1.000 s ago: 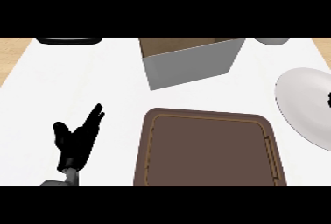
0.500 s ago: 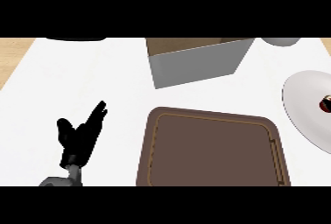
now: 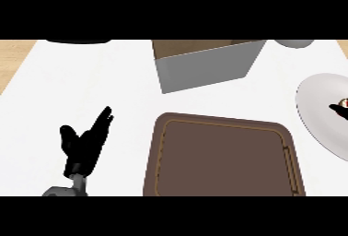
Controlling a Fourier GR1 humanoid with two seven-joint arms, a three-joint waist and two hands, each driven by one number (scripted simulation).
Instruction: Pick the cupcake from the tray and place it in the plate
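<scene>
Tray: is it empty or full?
Empty: the tray shows only bare brown floor. The cupcake peeks in over the plate, at the right edge.

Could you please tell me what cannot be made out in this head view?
In the head view:
Round white plate: right part cut off by the picture's right edge.
Cupcake: only a reddish speck at that edge; whether it is set down is unclear.
Right hand: only a black tip shows; grip unclear.
Black object and grey object at the top edge: cut off, unidentifiable.
</scene>
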